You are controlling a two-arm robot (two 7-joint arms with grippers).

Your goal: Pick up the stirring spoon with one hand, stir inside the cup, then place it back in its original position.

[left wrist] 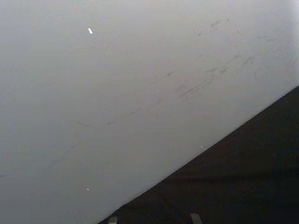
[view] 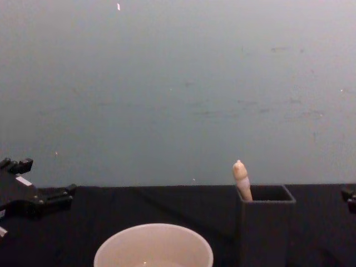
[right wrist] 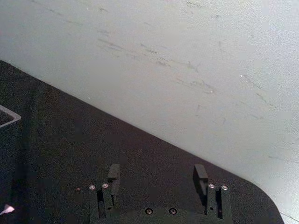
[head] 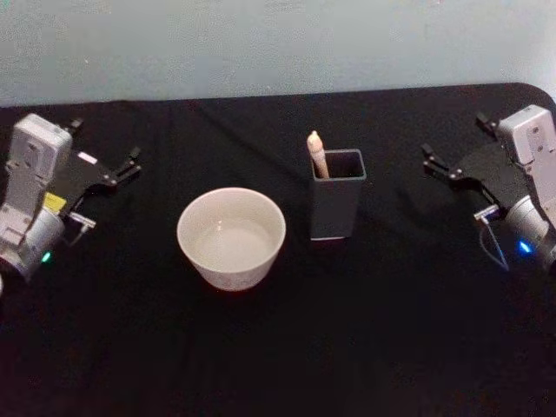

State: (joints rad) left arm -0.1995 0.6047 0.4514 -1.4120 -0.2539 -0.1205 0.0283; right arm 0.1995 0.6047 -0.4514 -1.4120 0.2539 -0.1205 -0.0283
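Note:
The stirring spoon (head: 316, 154) stands in the dark grey square holder (head: 337, 208) at the table's middle, with its peach handle tip (view: 240, 173) poking out at the holder's (view: 266, 228) left corner. The cream-white cup (head: 231, 236) sits just left of the holder, its rim (view: 153, 245) low in the chest view. My left gripper (head: 133, 162) rests open at the far left, well away from the cup. At the far right, apart from the holder, my right gripper (head: 432, 161) is open, with nothing between its fingers (right wrist: 201, 175).
A black cloth (head: 373, 330) covers the table, and a pale wall (head: 261, 43) rises right behind its back edge. The table's rounded back right corner (right wrist: 261, 196) lies just beyond the right gripper. Open cloth stretches in front of the cup and holder.

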